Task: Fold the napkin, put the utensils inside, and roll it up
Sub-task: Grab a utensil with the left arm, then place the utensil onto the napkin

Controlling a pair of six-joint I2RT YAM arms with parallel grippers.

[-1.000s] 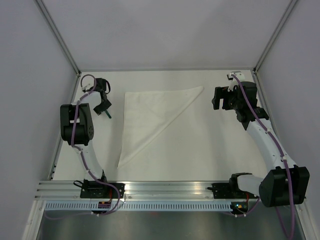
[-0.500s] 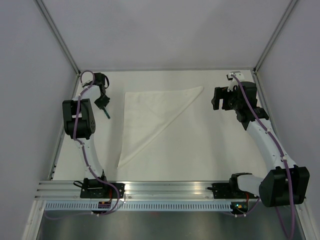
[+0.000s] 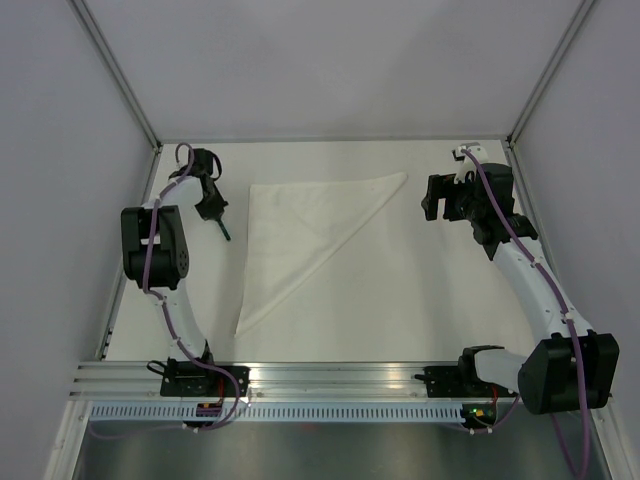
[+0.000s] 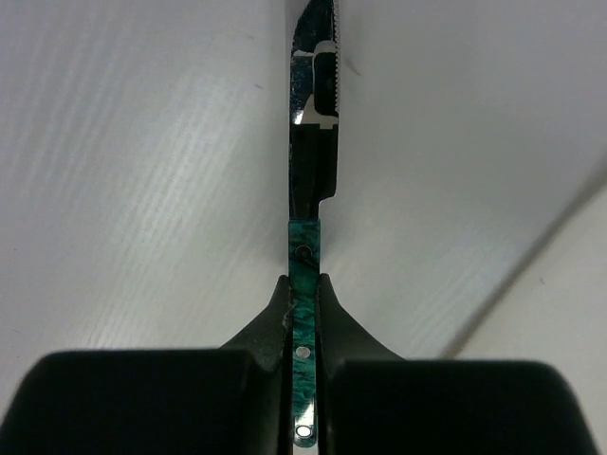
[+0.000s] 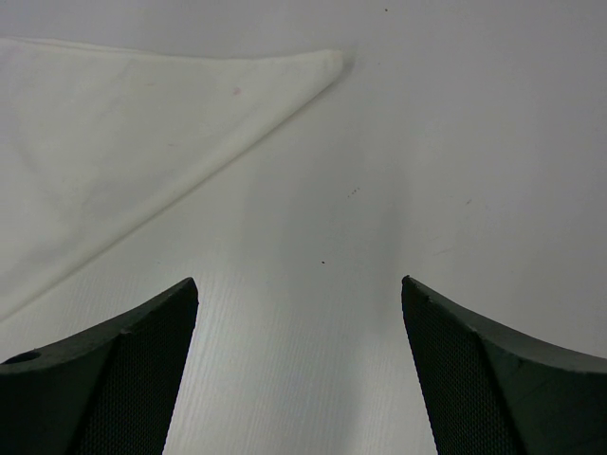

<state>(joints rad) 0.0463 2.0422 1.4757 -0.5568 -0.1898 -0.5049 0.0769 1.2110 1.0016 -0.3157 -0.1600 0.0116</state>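
The white napkin [image 3: 300, 228] lies flat on the table, folded into a triangle whose long edge runs from the far right corner to the near left corner. My left gripper [image 3: 212, 208] is just left of it, shut on the green handle of a knife [image 4: 303, 275]. The serrated steel blade [image 4: 311, 114] sticks out ahead of the fingers, over the table. Of the utensils, only this knife shows. My right gripper [image 3: 432, 200] hangs open beside the napkin's far right corner [image 5: 318, 64], with nothing between its fingers [image 5: 142, 341].
Grey enclosure walls close in the white table [image 3: 420, 300] on the left, right and far sides. An aluminium rail [image 3: 330, 378] with both arm bases runs along the near edge.
The left gripper has shut on the knife handle and turned a little, so the knife now points toward the far left. The right arm and the napkin have not moved.
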